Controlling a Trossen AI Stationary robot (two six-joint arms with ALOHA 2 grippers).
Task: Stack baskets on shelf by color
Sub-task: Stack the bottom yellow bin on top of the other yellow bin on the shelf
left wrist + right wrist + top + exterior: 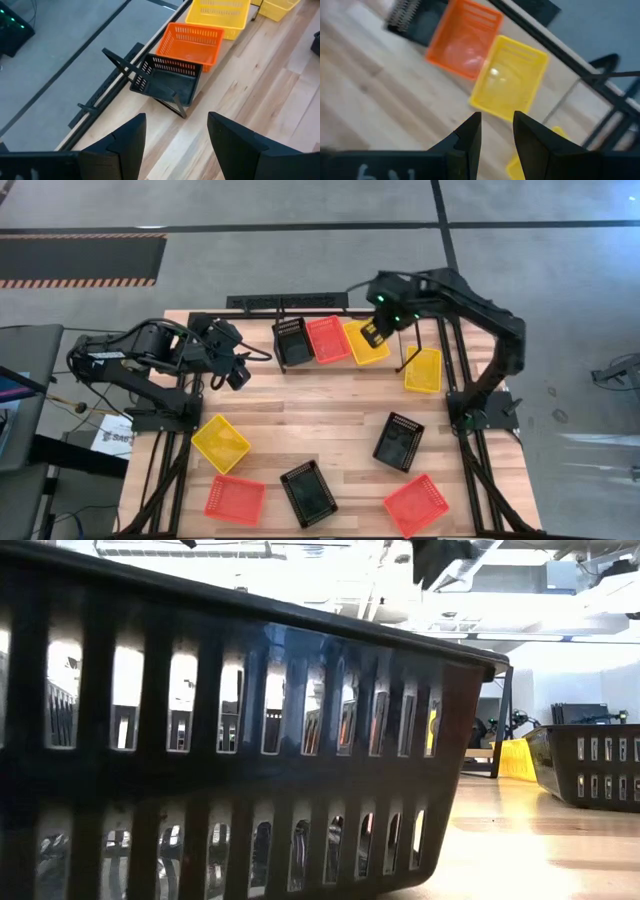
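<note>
We read our right gripper [372, 333], fingers parted and empty, hovering over the yellow basket [364, 342] on the shelf [288, 302], as just having seeded that colour's pile, while our left gripper [238, 373], likewise agape, waits beside the black basket [293, 343].

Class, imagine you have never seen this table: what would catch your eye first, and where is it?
A black basket, a red-orange basket and a yellow basket sit side by side at the table's far edge. The right gripper hovers over the yellow one, jaws open. Six more baskets lie scattered, including a red-orange one at the near right corner.
</note>
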